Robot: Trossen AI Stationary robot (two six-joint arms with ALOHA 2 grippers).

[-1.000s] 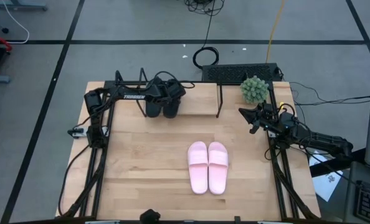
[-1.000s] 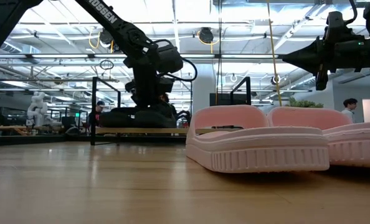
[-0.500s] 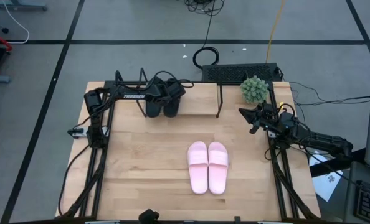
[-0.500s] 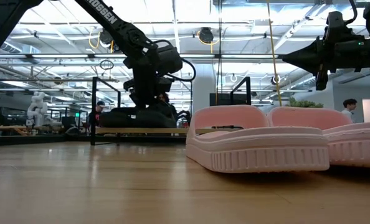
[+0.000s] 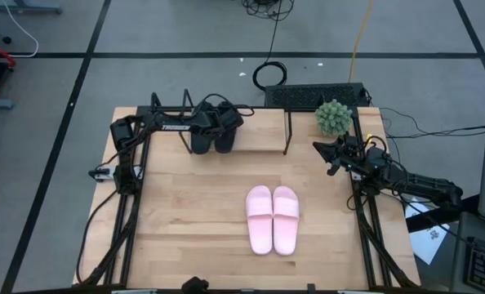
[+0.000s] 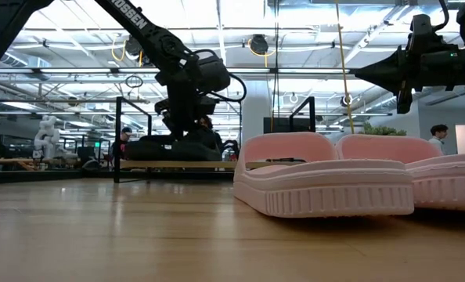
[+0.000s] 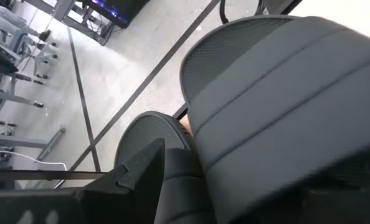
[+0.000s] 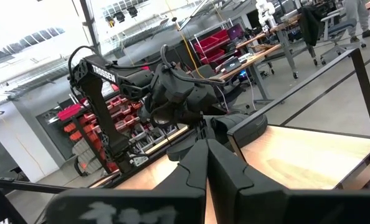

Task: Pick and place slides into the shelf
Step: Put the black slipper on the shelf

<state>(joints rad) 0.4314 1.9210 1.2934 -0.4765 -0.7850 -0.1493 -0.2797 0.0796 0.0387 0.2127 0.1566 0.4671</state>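
Two black slides [image 5: 202, 140] [image 5: 224, 140] stand side by side on their soles on the left part of the shelf's wooden board [image 5: 259, 139]. In the low view they show as a dark mound [image 6: 174, 147] on the board. My left gripper [image 5: 224, 124] reaches down onto the right one of them, whose wide strap [image 7: 284, 93] fills the left wrist view. The pink pair [image 5: 273, 219] lies sole-down mid-table, near the low camera [image 6: 326, 184]. My right gripper [image 5: 318, 148] hovers shut and empty at the table's right side, also seen in its wrist view [image 8: 207, 149]. My left gripper comes from above, pointing down, at the strap of the right black slide. One finger [image 7: 141, 177] shows beside the strap's edge [image 7: 194, 124], and the strap hides the other. The slide stands on the shelf board, not lifted.
A small green plant [image 5: 333, 117] and a black mat [image 5: 316, 95] sit at the far right corner, behind my right arm. The right half of the shelf board and the wooden tabletop around the pink pair are bare. People stand in the room beyond the table.
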